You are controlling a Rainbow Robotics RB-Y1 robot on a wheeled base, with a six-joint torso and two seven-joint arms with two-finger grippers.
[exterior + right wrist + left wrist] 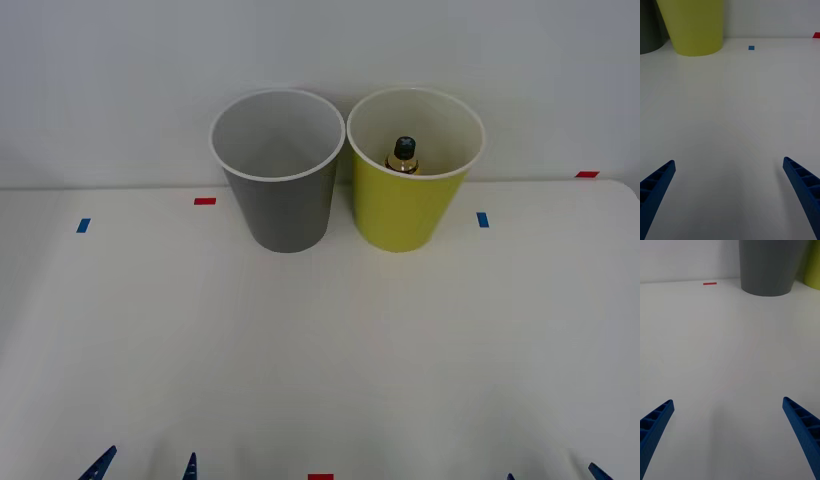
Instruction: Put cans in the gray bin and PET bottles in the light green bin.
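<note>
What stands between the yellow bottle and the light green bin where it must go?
Nothing visible does: the yellow bottle already stands inside the light green bin, beside the gray bin. The left gripper and right gripper are open at the table's near edge.
</note>
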